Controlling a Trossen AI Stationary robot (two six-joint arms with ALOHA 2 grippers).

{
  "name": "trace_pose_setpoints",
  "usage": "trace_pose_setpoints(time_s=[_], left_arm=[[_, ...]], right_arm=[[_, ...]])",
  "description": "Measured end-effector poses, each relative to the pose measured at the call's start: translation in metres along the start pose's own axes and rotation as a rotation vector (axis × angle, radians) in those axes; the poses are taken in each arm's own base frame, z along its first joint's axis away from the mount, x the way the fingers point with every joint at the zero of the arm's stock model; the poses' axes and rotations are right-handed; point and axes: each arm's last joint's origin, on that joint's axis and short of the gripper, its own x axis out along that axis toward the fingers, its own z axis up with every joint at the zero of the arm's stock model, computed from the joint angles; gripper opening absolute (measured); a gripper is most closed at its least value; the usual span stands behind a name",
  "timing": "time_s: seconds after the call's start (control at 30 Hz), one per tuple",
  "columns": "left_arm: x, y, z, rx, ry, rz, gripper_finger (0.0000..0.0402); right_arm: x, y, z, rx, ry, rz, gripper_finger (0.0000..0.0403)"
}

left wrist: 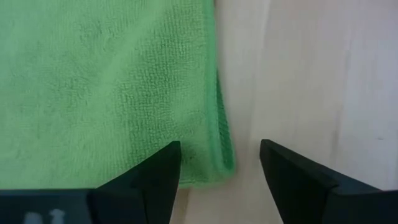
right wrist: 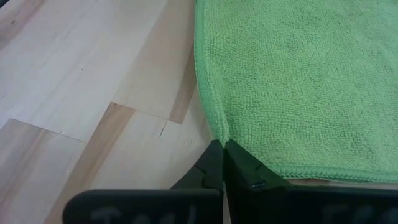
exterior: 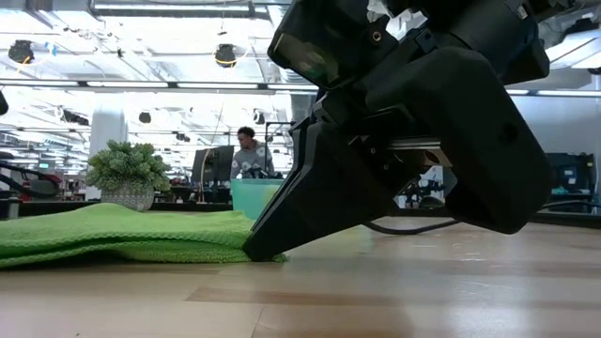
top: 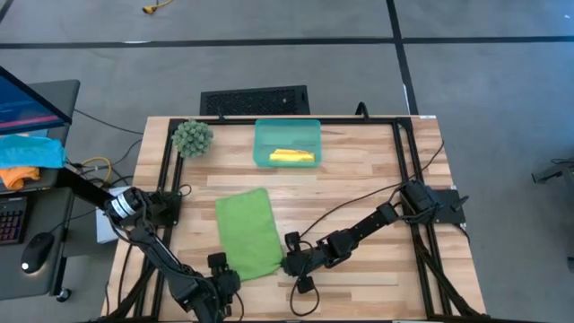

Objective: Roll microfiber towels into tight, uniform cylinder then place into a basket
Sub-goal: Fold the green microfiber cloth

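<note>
The lime green towel lies flat and folded on the wooden table, in the middle near the front. My left gripper is open at the towel's near left corner, one finger over the cloth and one over bare wood. My right gripper is shut at the towel's near right corner. The teal basket stands at the far middle, and the rolled yellow towel lies inside it. My right gripper has its shut fingertips on the green towel's near right corner; the corner itself is hidden under the fingertips. The fingers slant down from the table's right, tips at the tabletop. The towel lies flat on the table.
A fuzzy green plant stands left of the basket. Black frame rails and cables run along the table's sides. A cyan cloth and an orange cloth lie on a desk to the left. A person is in the room behind.
</note>
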Motion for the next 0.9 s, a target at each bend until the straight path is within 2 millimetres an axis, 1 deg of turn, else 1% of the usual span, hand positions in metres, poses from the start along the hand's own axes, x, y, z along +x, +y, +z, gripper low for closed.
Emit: trace_pose_setpoints(time_s=[0.23,0.3,0.37,0.5,0.8,0.83,0.9], left_arm=[[0.0077,0.0057,-0.0063,-0.043,-0.022,-0.012,0.0215],[0.0079,0.0056,-0.0064,-0.042,-0.022,-0.013,0.0210],[0.0083,0.0052,-0.0063,-0.034,-0.026,-0.015,0.0197],[0.0086,0.0048,-0.0064,-0.019,-0.032,-0.015,0.0152],[0.0100,0.0059,-0.0059,-0.019,-0.063,0.009,0.0022],[0.0102,0.0062,-0.0058,-0.018,-0.068,0.014,0.0012],[0.0105,0.0066,-0.0058,-0.020,-0.078,0.023,0.0006]], right_arm=[[0.0000,0.0000,-0.0001,0.000,0.001,0.001,0.0015],[0.0000,0.0000,-0.0001,0.000,0.001,0.001,0.0014],[0.0000,0.0000,-0.0001,0.000,0.000,0.001,0.0016],[0.0001,0.0003,-0.0003,0.001,0.001,0.013,0.0019],[0.0002,0.0004,-0.0004,0.001,0.001,0.019,0.0016],[0.0002,0.0004,-0.0004,0.001,0.001,0.019,0.0017],[0.0002,0.0004,-0.0004,0.000,0.001,0.019,0.0017]])
